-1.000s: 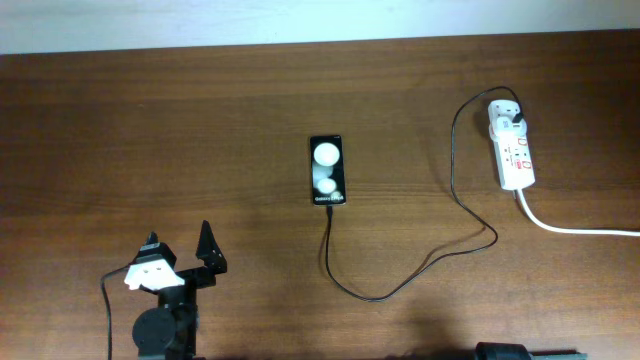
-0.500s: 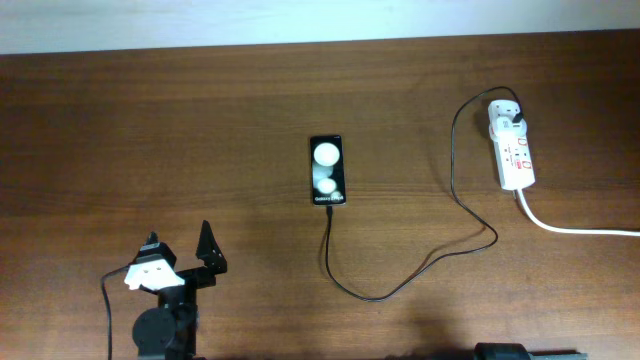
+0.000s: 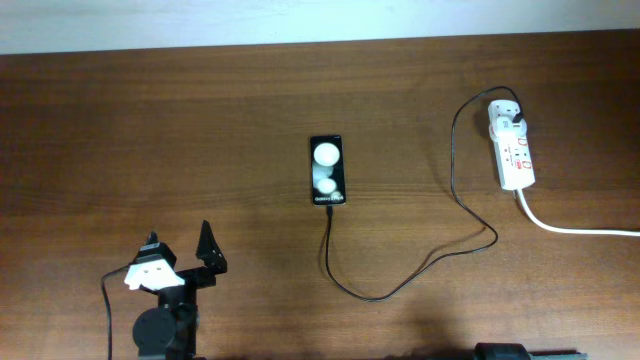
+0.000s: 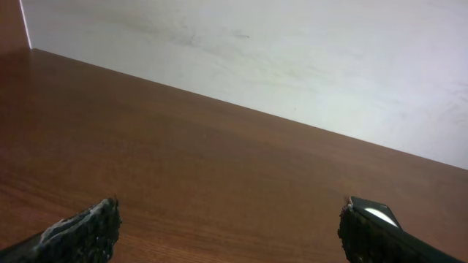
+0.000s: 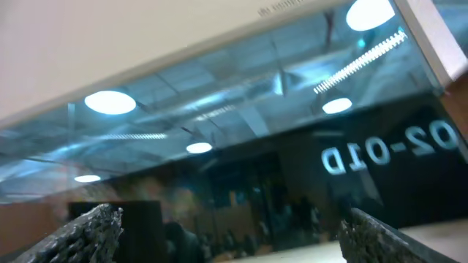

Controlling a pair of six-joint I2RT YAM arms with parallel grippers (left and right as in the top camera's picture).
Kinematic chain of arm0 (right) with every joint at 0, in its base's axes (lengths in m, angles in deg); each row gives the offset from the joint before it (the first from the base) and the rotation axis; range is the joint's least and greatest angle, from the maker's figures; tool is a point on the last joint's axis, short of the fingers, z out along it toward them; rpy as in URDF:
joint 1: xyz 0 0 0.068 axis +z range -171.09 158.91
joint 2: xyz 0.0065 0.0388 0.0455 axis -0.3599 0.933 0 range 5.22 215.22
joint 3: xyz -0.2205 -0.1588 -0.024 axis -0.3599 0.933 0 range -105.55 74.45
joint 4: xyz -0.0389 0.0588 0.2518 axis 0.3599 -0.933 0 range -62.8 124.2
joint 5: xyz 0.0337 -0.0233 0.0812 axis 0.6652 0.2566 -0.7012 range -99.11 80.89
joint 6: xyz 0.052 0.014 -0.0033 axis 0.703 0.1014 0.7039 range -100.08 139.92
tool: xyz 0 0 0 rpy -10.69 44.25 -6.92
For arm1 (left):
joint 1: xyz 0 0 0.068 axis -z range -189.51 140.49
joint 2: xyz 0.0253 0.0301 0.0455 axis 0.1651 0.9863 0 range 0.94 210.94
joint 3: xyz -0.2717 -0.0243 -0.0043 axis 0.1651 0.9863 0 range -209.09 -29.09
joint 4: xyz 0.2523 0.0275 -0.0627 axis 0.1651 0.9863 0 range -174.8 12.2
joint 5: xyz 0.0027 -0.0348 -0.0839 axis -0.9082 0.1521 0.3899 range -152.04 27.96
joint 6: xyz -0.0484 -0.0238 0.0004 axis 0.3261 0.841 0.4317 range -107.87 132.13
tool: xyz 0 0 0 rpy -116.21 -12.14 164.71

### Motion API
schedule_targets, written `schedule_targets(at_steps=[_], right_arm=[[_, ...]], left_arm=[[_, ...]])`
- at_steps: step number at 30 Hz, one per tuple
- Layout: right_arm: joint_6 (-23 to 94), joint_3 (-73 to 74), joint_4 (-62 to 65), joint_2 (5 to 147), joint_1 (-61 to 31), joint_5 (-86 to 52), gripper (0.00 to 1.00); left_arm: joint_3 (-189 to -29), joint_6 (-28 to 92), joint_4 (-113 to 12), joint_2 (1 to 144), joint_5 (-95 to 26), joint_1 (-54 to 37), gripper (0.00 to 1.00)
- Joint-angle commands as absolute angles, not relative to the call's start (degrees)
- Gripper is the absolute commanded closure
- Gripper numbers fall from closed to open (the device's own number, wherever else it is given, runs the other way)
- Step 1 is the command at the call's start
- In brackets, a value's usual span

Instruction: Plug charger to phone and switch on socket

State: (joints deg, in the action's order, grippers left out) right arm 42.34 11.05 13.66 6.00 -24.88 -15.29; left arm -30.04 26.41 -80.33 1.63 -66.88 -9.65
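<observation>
Nearest you, the left gripper (image 3: 178, 245) sits at the near edge of the bench (image 3: 100, 120), its fingers spread wide with nothing between them. Its wrist view shows only bare wood, a pale wall (image 4: 292, 58) and part of the phone by the right finger. The right gripper (image 5: 230, 237) is also spread and empty, but it is tipped up at a glass pane (image 5: 241, 146). From overhead you get only a dark sliver of the right arm (image 3: 500, 351) at the near edge.

Further in, the charger (image 3: 370, 297) loops across the wood, and its small tip meets the near end of the phone (image 3: 327, 170), apparently seated. The phone's long axis runs 12 to 6, and it lies at about 2 o'clock from the left gripper.

Farthest is the socket (image 3: 512, 152), also running roughly 12 to 6. The charger's other end goes into its far end, and its white cord (image 3: 590, 231) leaves toward 4 o'clock. The socket is at 12 o'clock from the right arm and well apart from the left gripper, so I'd give the switch to your right arm.

The phone's white text is too small to read. The glass carries mirrored lettering, seemingly "02-01D".
</observation>
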Motion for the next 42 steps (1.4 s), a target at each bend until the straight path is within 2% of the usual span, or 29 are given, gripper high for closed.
schedule_targets(at_steps=[1,12,16,20,23,31,42], right_arm=[[37.9,18.4,13.4,5.6,-24.5,-12.7,0.01],[36.2,52.4,29.0,5.5,-24.5,-13.8,0.01],[35.3,59.2,29.4,5.5,-24.5,-13.1,0.01],[29.0,65.4,29.5,5.5,-23.3,-13.1,0.01],[24.6,68.8,30.1,5.5,-20.4,-13.1,0.01],[24.6,74.1,29.8,5.5,-20.4,-10.7,0.01],[24.3,74.1,29.7,5.5,-21.2,-9.3,0.01]], left_arm=[[-29.6,25.3,-80.5,1.3,-66.3,-9.8,0.01],[-29.6,25.3,-80.5,1.3,-66.3,-9.8,0.01],[-29.6,25.3,-80.5,1.3,-66.3,-9.8,0.01],[-29.6,25.3,-80.5,1.3,-66.3,-9.8,0.01],[-29.6,25.3,-80.5,1.3,-66.3,-9.8,0.01],[-29.6,25.3,-80.5,1.3,-66.3,-9.8,0.01],[-29.6,25.3,-80.5,1.3,-66.3,-9.8,0.01]])
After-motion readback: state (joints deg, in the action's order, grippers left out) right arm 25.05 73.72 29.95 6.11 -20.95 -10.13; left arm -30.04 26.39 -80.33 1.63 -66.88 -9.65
